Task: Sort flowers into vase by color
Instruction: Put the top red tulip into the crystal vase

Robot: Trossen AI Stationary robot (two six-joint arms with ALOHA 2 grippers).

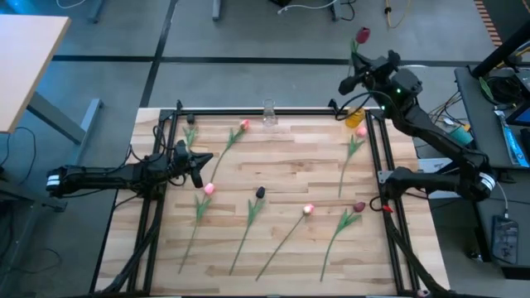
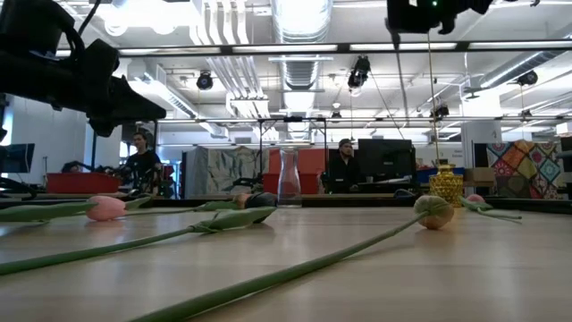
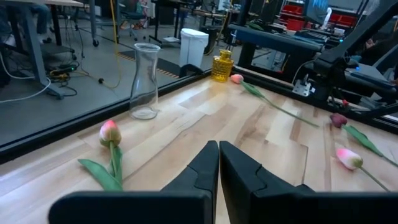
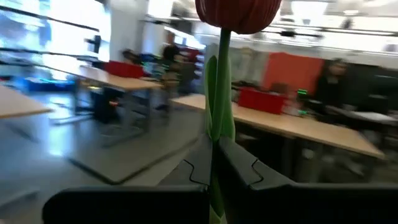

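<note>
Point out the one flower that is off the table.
The maroon tulip, held upright in the right gripper beyond the table's far right corner. Every other tulip lies flat on the wood.

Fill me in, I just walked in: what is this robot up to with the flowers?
It is sorting tulips into vases. The right gripper holds a maroon tulip by its stem, raised by the far right corner above the yellow vase. The left gripper, shut and empty, waits at the left side. Other tulips lie on the table; the clear vase is empty.

Grey concrete floor [image 1: 248, 33] surrounds the butcher-block table [image 1: 273, 165] — a pale wooden desk [image 1: 25, 66] at ten o'clock. Beyond it, ceiling ducts [image 2: 299, 18], strip lights, red cabinets [image 2: 308, 165] — two people [image 2: 344, 165] seated.
</note>
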